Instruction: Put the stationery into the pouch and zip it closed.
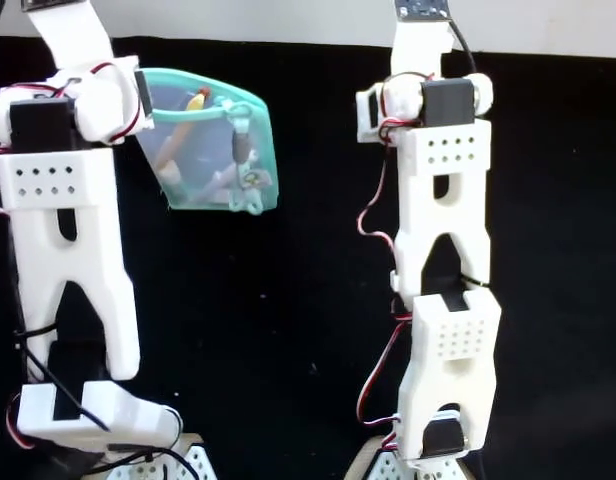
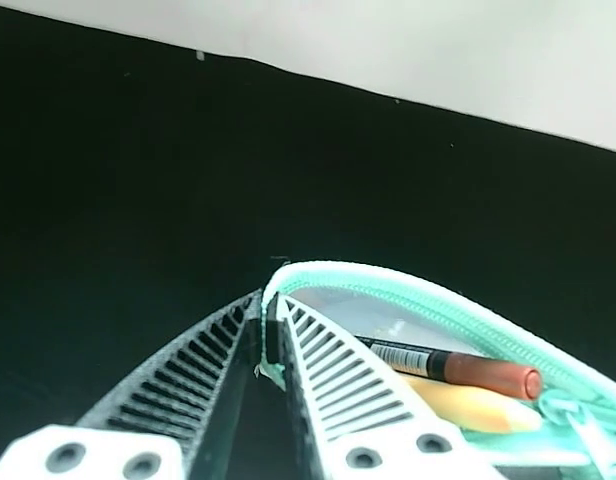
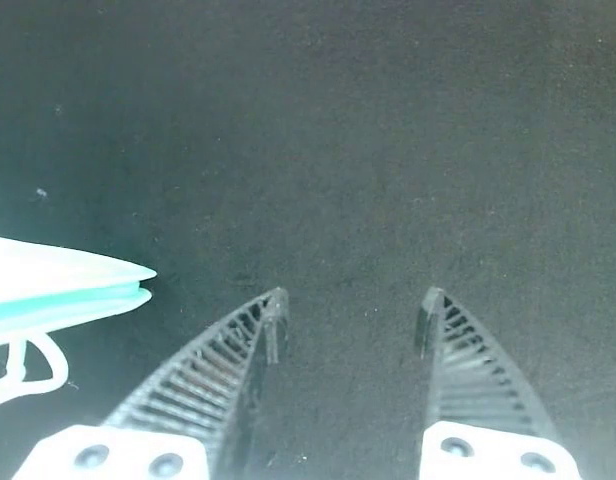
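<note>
The pouch, clear with mint trim and pens inside, is at the table's far left, its corner pinched in the left gripper. The right gripper, near it, gapes empty.

The pouch is sitting toward the table's far edge, left of middle, one end pinched in the left claw. Pens are lying inside it. The right claw is hanging beside it, apart.
</note>
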